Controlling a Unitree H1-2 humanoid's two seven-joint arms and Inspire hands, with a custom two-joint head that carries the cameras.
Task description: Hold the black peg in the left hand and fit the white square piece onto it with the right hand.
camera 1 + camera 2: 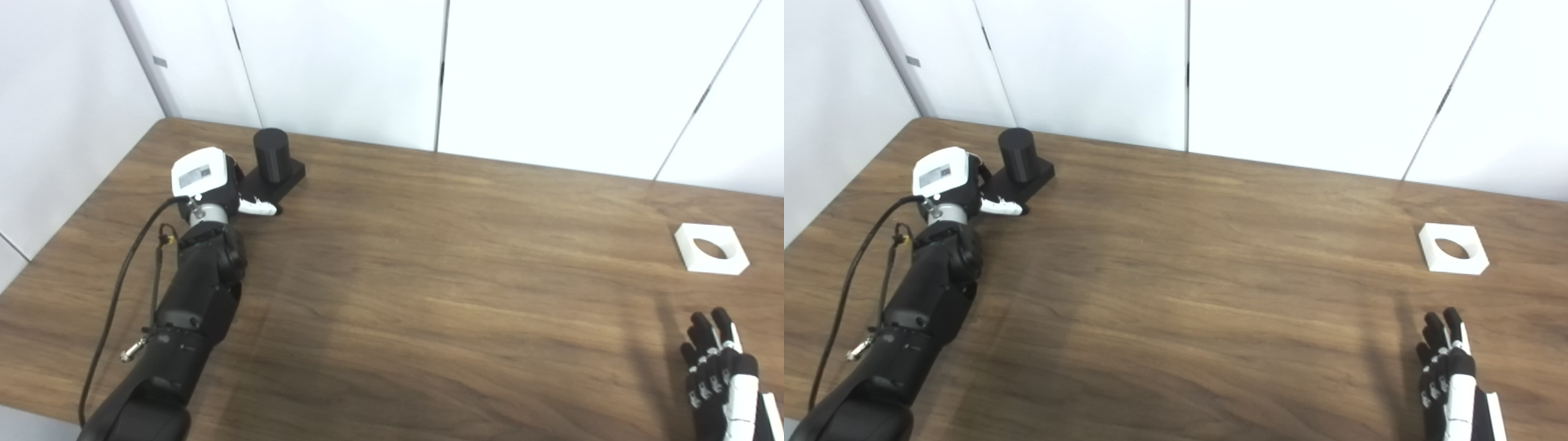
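Black peg (pixel 271 155) touching left hand (pixel 208 180), grip unclear, white square piece (pixel 711 247) beyond spread right hand (pixel 723 373)

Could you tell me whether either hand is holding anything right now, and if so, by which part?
The left hand is at the black peg's base; actual grip cannot be told. The right hand is open, holding nothing.

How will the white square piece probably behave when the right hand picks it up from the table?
The white square piece looks like rigid plastic, so it should keep its shape. It lies flat and has corners, so rolling is unlikely. With its large round hole, it is probably light and may slide on the table.
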